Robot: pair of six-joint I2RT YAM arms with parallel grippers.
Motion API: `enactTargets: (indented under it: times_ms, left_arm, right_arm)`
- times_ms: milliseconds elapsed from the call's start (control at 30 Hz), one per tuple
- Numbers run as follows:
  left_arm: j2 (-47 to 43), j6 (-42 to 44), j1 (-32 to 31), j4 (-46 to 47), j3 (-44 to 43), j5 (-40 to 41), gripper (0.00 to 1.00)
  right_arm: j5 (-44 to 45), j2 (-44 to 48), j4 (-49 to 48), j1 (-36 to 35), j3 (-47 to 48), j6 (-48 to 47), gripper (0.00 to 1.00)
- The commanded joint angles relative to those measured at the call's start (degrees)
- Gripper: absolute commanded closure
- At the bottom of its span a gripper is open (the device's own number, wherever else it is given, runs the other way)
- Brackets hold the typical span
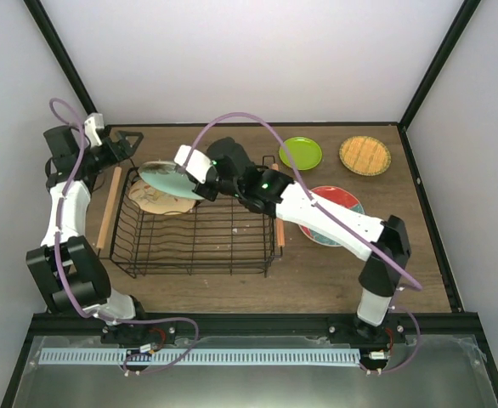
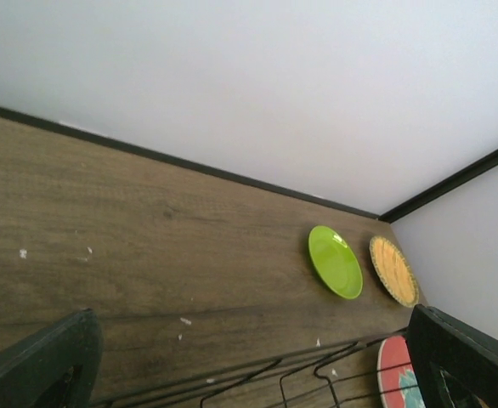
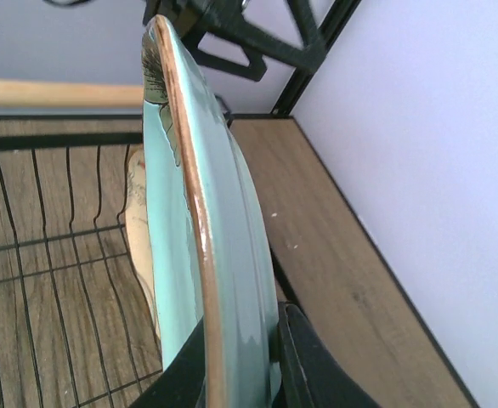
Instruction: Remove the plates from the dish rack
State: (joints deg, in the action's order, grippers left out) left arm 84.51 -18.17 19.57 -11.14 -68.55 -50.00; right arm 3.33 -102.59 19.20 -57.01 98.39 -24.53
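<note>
The black wire dish rack (image 1: pixel 200 242) sits left of centre, with a wooden handle (image 1: pixel 105 210) on its left side. My right gripper (image 1: pixel 200 177) is shut on the rim of the pale teal plate (image 1: pixel 169 179) and holds it on edge above the rack's back left corner. In the right wrist view the gripper (image 3: pixel 236 344) grips the plate (image 3: pixel 200 212) between both fingers. A beige plate (image 1: pixel 159 202) leans in the rack below it. My left gripper (image 1: pixel 121 146) is open and empty behind the rack. The cream plate with a striped rim is out of view.
The lime-green plate (image 1: pixel 301 153) and the orange gridded plate (image 1: pixel 365 155) lie at the back right. The red plate (image 1: pixel 332 212) lies right of the rack, partly under my right arm. Black frame posts (image 1: pixel 427 68) and walls close the back and sides.
</note>
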Motion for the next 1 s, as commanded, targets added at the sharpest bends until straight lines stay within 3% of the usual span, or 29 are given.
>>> enactTargets:
  times_ms: [0, 100, 233, 333, 533, 633, 733, 833, 967]
  left_arm:
    - [2.1, -2.8, 0.6, 3.9, -5.0, -0.2, 0.00]
    - [3.9, -5.2, 0.7, 5.2, -8.7, -0.6, 0.00]
    - [5.2, -7.0, 0.7, 6.9, -10.6, -0.9, 0.00]
    - [5.5, -7.8, 0.7, 7.4, -10.3, -1.0, 0.00]
    - [4.9, -7.8, 0.6, 7.5, -9.0, -1.4, 0.00]
    - [4.4, -7.5, 0.6, 7.4, -8.3, -1.4, 0.00]
    - [3.8, -7.0, 0.6, 7.0, -7.4, -1.5, 0.00]
    - [3.1, -6.0, 0.7, 6.0, -6.7, -1.6, 0.00]
    - [2.6, -5.1, 0.6, 5.3, -6.0, -1.9, 0.00]
  right_arm:
    - [3.7, 8.2, -4.2, 0.2, 1.4, 1.1, 0.99]
    - [5.6, 11.4, -3.9, 2.0, 2.9, 3.4, 0.99]
    - [5.3, 16.0, -3.9, 10.6, 5.6, 12.5, 0.99]
    - [5.7, 18.8, -1.4, 20.1, 5.8, 21.2, 0.99]
    - [-1.1, 20.0, 15.2, 41.5, 3.8, 40.5, 0.99]
    - [-11.1, 21.9, 17.8, 52.1, -3.4, 48.9, 0.99]
    - [-21.9, 25.2, 14.5, 60.1, -14.9, 55.2, 0.99]
    - [-31.2, 28.3, 9.8, 65.1, -25.4, 59.2, 0.99]
    - [-36.2, 29.9, 7.4, 67.1, -33.5, 61.6, 0.99]
